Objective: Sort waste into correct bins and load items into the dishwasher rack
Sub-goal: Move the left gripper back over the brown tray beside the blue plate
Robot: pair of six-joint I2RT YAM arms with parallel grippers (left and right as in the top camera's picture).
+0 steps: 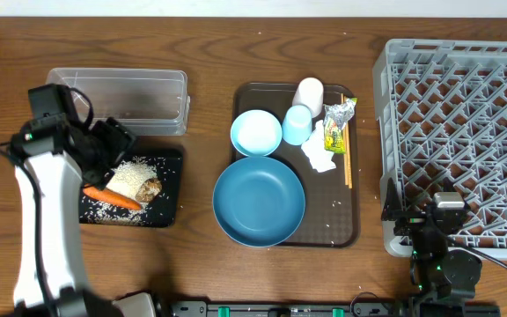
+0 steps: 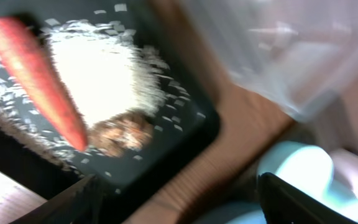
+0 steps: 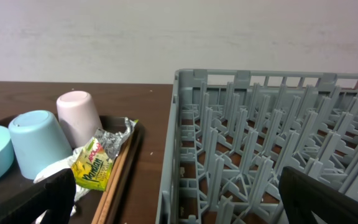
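Observation:
On the shallow black tray lie an orange carrot, a heap of white rice and a brown food lump. My left gripper hovers over that tray's back edge, open and empty, in front of the clear tub. The right gripper stands open and empty at the grey rack's front left corner.
A dark brown serving tray holds a dark-blue plate, light-blue bowl, light-blue cup, white cup, green-yellow wrapper, white tissue and chopsticks.

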